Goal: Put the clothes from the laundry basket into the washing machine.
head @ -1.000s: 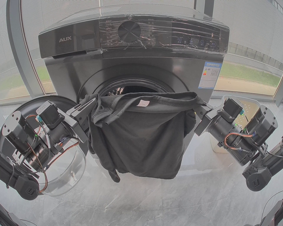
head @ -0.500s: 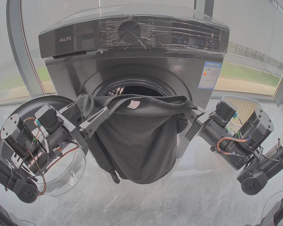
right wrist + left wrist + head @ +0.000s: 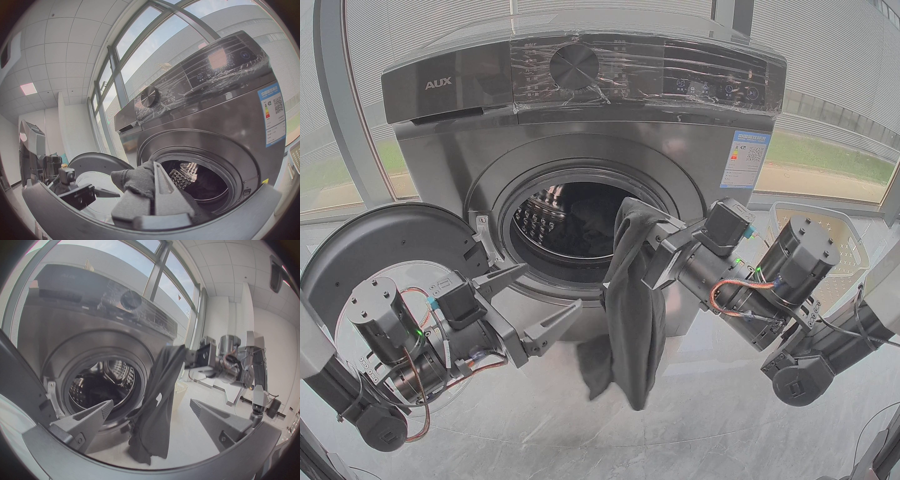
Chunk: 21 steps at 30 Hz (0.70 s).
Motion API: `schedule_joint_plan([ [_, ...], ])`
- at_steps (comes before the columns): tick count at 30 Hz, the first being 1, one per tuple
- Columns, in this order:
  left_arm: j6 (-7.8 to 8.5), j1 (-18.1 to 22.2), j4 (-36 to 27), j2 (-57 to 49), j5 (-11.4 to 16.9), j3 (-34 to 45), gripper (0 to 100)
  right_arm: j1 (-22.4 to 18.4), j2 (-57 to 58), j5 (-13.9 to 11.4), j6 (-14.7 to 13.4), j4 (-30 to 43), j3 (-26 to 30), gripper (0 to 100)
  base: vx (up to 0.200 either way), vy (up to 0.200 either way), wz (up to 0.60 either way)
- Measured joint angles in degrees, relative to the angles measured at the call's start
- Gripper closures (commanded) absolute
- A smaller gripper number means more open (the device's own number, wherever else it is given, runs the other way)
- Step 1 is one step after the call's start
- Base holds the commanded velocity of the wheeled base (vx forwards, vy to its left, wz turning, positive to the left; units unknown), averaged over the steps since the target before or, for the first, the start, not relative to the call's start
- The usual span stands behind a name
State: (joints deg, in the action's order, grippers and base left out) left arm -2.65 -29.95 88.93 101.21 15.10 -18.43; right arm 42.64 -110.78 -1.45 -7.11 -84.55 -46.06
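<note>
A dark grey shirt (image 3: 631, 312) hangs in a long fold from my right gripper (image 3: 653, 234), which is shut on its top edge just in front of the right rim of the washing machine's drum opening (image 3: 569, 225). The wrist view shows the cloth (image 3: 137, 178) bunched between the shut fingers (image 3: 162, 190). Dark clothing lies inside the drum (image 3: 200, 184). My left gripper (image 3: 552, 285) is open and holds nothing, low and to the left of the hanging shirt (image 3: 159, 387), below the opening. The white laundry basket (image 3: 837, 250) stands on the floor to the right of the machine.
The machine's round door (image 3: 381, 244) stands swung open on the left, right behind my left arm. Its glass bowl sits beside that arm. Grey tiled floor (image 3: 675, 431) lies below the shirt. Windows run behind the machine.
My left gripper has let go of the shirt, opened and dropped down. My right gripper moved left toward the opening, and the shirt, earlier stretched between both grippers, now hangs from it alone.
</note>
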Motion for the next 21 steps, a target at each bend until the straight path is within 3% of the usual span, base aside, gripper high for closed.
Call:
schedule_joint_plan([
  [13, 0.44, -3.9, 0.0, 7.9, 0.1, 1.0, 0, 0.5, -0.7, -0.3, 0.0, 3.4, -6.1, 100, 0.0, 0.0, 0.0],
  [21, 1.52, -4.6, 0.0, 11.3, -0.1, 0.5, 0, 1.8, -0.7, -0.5, 0.1, 3.4, -8.4, 100, 0.0, 0.0, 0.0],
])
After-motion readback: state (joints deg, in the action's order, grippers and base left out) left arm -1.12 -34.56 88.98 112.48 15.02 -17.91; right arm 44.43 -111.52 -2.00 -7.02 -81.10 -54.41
